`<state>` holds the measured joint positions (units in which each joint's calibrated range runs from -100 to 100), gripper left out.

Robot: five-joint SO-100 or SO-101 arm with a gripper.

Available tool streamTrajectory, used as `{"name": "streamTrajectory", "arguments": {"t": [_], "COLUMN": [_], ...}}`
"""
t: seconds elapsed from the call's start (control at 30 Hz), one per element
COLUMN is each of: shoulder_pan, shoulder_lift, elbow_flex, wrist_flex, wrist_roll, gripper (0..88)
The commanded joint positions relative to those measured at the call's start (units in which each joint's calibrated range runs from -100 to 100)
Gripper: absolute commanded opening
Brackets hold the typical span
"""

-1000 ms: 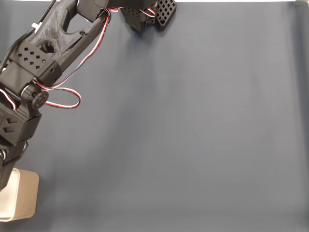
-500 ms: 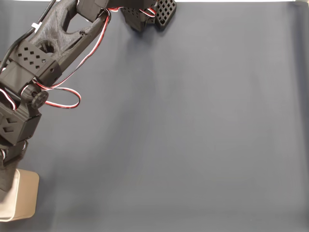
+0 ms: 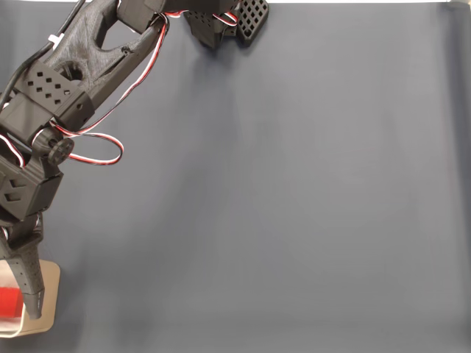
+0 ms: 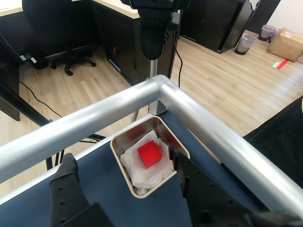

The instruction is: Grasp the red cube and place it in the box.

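Red and matte, the red cube (image 4: 150,153) is lying inside the box (image 4: 124,163), on crumpled white lining, a little toward the far corner in the wrist view. In the fixed view the cube (image 3: 9,301) is showing at the left edge, inside the box (image 3: 48,294) at the near left corner of the desk (image 3: 294,206).

It looks small, rigid and light, most likely a solid block that will not give under pressure. Its flat faces and sharp edges should offer a sure hold across two opposite sides, though the smooth surface could slip if pinched near a corner. The thin-walled box looks light too, so a nudge could shift it.

The end effector (image 4: 125,168) is hanging over the box with its jaws standing wide apart and nothing between them, one finger (image 4: 66,182) to the left of the box and the other at its right wall; the cube is lying free of both. Judging by that, the placing seems done.

The desk is carrying a dark blue cloth, and a silver rail (image 4: 94,113) is running along its corner just beyond the box. Far off on the wooden floor a cardboard carton (image 4: 286,40) is sitting. I am seeing no brand, label or readable writing anywhere.
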<state>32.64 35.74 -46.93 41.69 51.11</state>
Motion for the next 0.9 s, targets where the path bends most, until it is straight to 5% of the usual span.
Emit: {"name": "streamTrajectory", "arguments": {"t": [0.0,0.87], "shoulder_pan": [0.2,0.1], "shoulder_lift": [-1.7,-1.8], "elbow_flex": [-3.5,-3.5], "wrist_flex": [-1.4,-3.1], "wrist_roll": [0.3,-0.2], "gripper": [44.1,41.6]}}
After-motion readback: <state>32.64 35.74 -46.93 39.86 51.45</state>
